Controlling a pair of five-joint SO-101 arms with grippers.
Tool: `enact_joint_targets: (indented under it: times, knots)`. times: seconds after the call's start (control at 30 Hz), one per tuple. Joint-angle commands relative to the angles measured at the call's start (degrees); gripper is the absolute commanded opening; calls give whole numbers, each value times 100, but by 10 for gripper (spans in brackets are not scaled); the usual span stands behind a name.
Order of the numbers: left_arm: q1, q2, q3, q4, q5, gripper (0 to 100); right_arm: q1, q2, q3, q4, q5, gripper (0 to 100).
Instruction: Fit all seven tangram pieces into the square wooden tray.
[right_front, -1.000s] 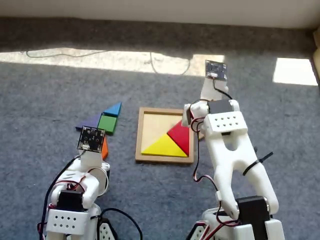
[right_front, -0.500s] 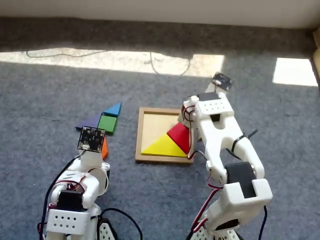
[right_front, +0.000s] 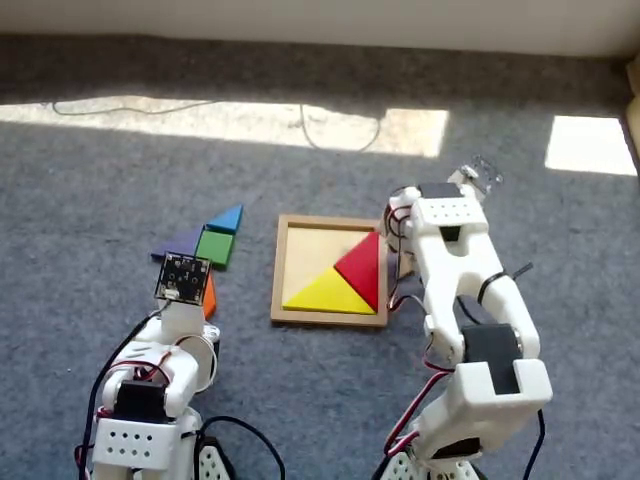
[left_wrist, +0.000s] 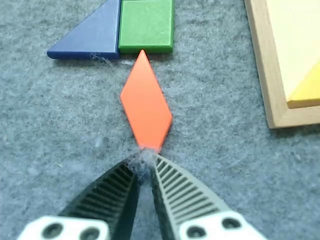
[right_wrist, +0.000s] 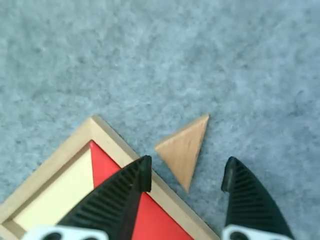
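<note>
My right gripper (right_wrist: 187, 167) is spread wide above the wood triangle (right_wrist: 184, 147). The triangle lies on the carpet just outside the right rim of the tray (right_wrist: 50, 169), by the far corner. It sits between my jaws, a little nearer the tray-side one, so I judge that going straight down should straddle it.

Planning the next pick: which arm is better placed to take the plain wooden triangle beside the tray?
Right. The right gripper is open astride the wooden triangle, just outside the tray corner. The left gripper is shut at the orange piece, across the tray.
</note>
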Motion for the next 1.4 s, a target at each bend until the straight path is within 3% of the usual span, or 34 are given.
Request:
enact_joint_targets:
  times: [0.0,0.33,1.37]
  knots:
    - [-66,-57,163,26,-35,12,66,-40,-312,-295,-79,224]
    - [-66,-57,163,26,-35,12,110,602,-602,-338,-70,224]
    - [-66,-57,163,26,-35,12,268,637,-646,171,-273,191]
